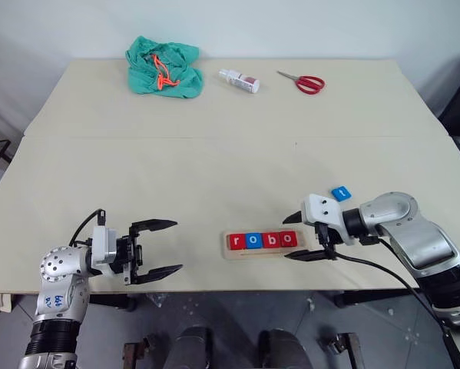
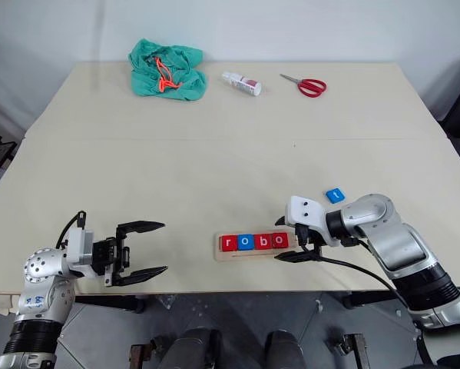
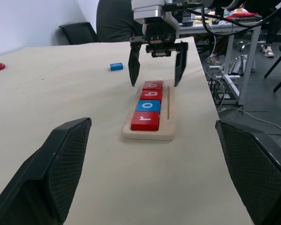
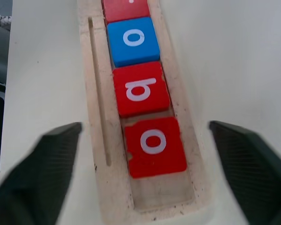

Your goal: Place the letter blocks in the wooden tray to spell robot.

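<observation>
Across the pale table (image 1: pixel 214 169), my right gripper (image 1: pixel 306 237) stands wide over the wooden tray (image 3: pixel 166 133), where r, o, b, o sit. Blue t block (image 1: pixel 340 194) lies just behind; I should approach squarely, perhaps lifting first. My left gripper (image 1: pixel 157 248) hangs wide too.

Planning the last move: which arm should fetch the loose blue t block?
Right. The blue t block lies just beyond the open right gripper at the tray's empty end; the left gripper is far across.
</observation>
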Available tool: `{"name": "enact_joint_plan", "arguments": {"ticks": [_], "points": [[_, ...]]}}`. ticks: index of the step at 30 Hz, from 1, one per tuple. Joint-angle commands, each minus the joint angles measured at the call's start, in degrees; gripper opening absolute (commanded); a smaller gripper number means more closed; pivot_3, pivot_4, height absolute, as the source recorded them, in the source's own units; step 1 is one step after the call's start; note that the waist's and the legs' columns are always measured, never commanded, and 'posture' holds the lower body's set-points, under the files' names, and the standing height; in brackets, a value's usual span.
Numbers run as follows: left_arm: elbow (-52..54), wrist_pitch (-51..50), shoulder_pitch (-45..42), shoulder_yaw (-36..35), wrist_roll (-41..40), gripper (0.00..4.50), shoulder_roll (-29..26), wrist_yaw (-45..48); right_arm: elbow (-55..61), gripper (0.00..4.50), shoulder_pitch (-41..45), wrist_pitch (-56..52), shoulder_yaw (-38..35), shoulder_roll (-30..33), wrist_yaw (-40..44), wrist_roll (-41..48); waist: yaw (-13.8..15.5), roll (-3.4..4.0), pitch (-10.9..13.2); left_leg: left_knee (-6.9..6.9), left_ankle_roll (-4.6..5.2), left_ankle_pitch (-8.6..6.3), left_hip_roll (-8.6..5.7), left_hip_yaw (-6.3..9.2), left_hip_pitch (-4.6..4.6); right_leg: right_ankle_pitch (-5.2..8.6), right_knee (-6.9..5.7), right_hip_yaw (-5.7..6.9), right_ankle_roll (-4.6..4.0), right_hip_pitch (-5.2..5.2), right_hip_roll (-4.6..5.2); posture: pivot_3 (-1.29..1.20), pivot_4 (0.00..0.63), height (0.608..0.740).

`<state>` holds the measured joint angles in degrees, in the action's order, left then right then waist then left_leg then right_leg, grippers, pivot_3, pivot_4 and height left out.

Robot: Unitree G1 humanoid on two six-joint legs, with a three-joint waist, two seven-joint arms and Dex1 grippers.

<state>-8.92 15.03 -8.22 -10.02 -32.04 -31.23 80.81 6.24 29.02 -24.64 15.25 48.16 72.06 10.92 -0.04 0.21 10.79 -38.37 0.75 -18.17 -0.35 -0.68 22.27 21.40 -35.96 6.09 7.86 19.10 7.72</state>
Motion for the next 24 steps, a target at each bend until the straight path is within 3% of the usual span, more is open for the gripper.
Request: {"name": "enact_joint_plan", "arguments": {"ticks": [1,3,6,17,18,24], "points": [[1.8,0.6,0.4,0.0,-0.2,4.5,0.1,-0.3,2.0,4.47,-0.1,-1.3,-3.3,0.6,-0.6,1.7,0.0,0.0,0.0,0.0,0.0,0.0,0.0,0.0,0.0,0.0,0.0,0.0,0.0,0.0,0.0,0.0,0.15,0.74],[1.8,0.6,0.4,0.1,-0.2,4.5,0.2,-0.3,2.9,4.47,-0.6,-2.6,-4.5,1.0,-1.3,2.4,0.0,0.0,0.0,0.0,0.0,0.0,0.0,0.0,0.0,0.0,0.0,0.0,0.0,0.0,0.0,0.0,0.15,0.74],[1.7,0.7,0.4,0.4,0.0,4.5,0.5,-0.5,5.3,3.89,-5.0,-6.3,-8.7,4.4,-1.4,4.4,0.5,0.0,0.0,0.01,0.0,0.0,-0.01,0.03,0.01,0.0,0.0,0.01,0.0,0.0,0.01,0.0,0.15,0.74],[0.8,0.8,-0.4,0.8,0.2,4.5,0.9,-0.2,6.5,0.21,-6.9,-8.4,-8.9,4.6,-4.1,4.5,0.1,0.0,0.0,0.05,0.0,0.0,0.02,-0.01,-0.01,0.0,0.03,0.0,0.0,-0.01,-0.02,0.0,0.15,0.74],[0.9,0.8,-0.4,0.8,0.1,4.5,0.9,-0.2,6.4,0.04,-6.7,-8.4,-8.4,4.2,-4.3,4.5,0.1,-0.01,0.0,0.06,0.0,0.0,0.02,-0.01,-0.01,0.0,0.03,0.0,0.0,-0.01,-0.01,0.0,0.15,0.74],[1.6,0.8,0.5,0.3,0.0,4.5,0.6,-0.3,6.4,0.04,-6.7,-7.9,-6.9,3.6,-4.3,4.0,0.2,-0.01,0.0,0.03,0.0,0.0,-0.01,0.0,0.0,0.0,0.03,0.01,0.0,-0.02,0.01,0.0,0.15,0.74]]}}
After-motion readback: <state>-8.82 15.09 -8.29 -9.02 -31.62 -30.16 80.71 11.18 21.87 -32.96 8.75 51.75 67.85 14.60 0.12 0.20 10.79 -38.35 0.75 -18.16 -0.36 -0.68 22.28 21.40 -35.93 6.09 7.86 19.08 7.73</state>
